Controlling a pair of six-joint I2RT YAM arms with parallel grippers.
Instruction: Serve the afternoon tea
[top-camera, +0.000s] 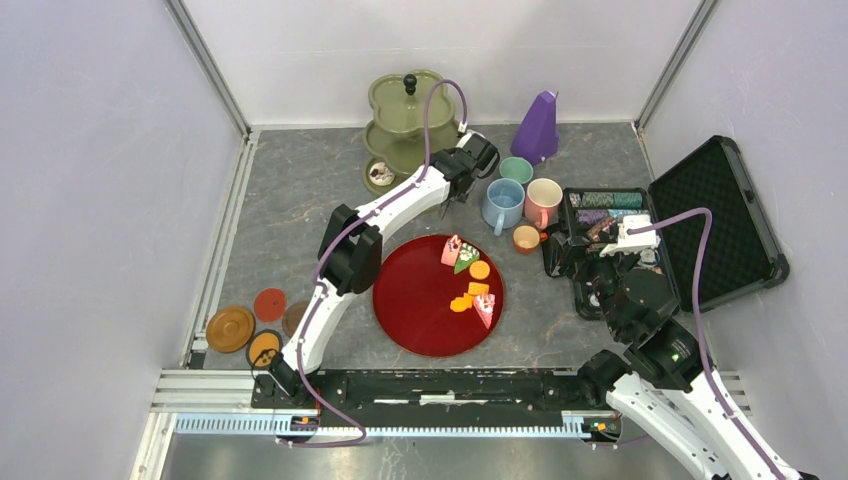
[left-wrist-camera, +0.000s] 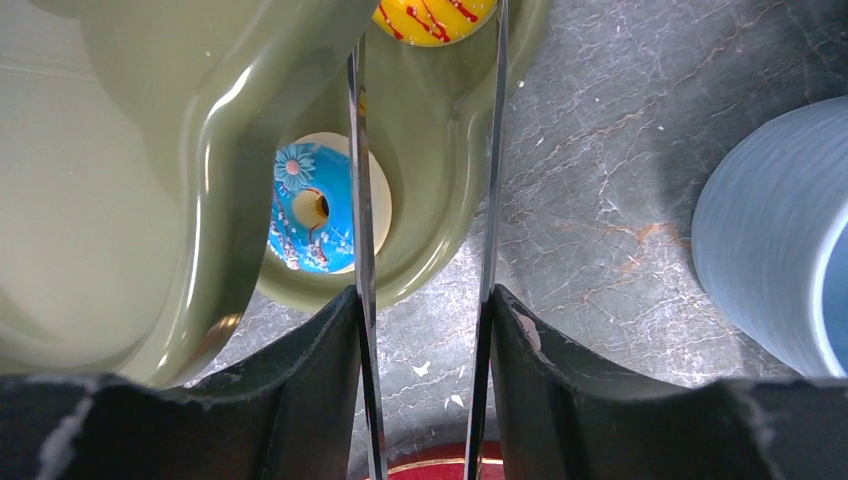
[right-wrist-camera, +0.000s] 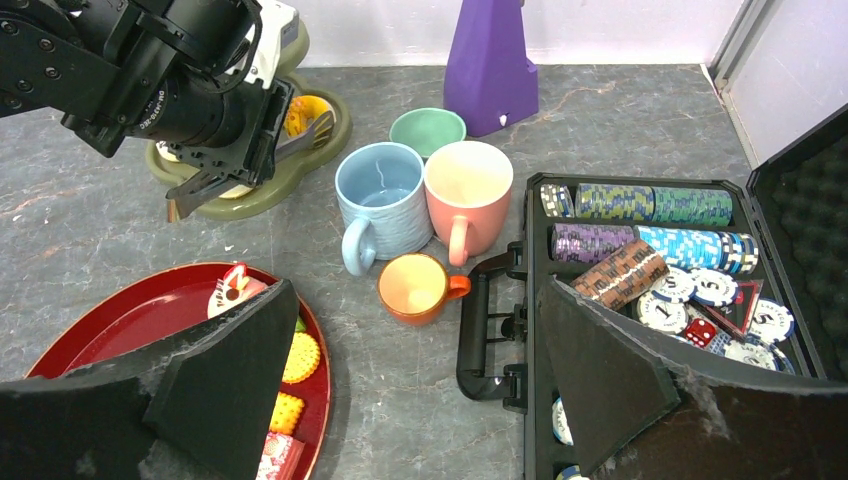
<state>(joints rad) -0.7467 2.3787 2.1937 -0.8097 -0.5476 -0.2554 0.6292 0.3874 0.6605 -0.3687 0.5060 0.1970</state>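
The left gripper (left-wrist-camera: 428, 40) reaches over the lowest tier of the green stand (left-wrist-camera: 140, 180) at the far side of the table (top-camera: 300, 200). Its two thin blades stand partly apart, with nothing plainly pinched. A yellow donut (left-wrist-camera: 435, 18) lies in that tier right between the blade tips. It is mostly cut off at the top of the left wrist view, so whether either blade touches it cannot be told. A blue donut (left-wrist-camera: 305, 215) lies in the same tier, just outside the left blade and partly hidden behind it.

Just to the right of that gripper stands the blue mug (top-camera: 503, 205), touching the pink mug (top-camera: 543, 202). The green mug (top-camera: 516, 170) is behind them and the small orange cup (top-camera: 526, 238) in front. All four are upright on the table.

The red tray (top-camera: 400, 300) lies near the arm bases, well apart from the stand. It carries cake slices (top-camera: 455, 250) and orange biscuits (top-camera: 480, 270) on its right half.

The right gripper (right-wrist-camera: 415, 290) is spread wide and holds nothing. It hovers between the tray and the open case (top-camera: 720, 230) of poker chips (right-wrist-camera: 640, 200) — the orange cup is just ahead of its padded fingers (right-wrist-camera: 240, 370). A purple metronome (top-camera: 538, 128) stands behind the mugs.
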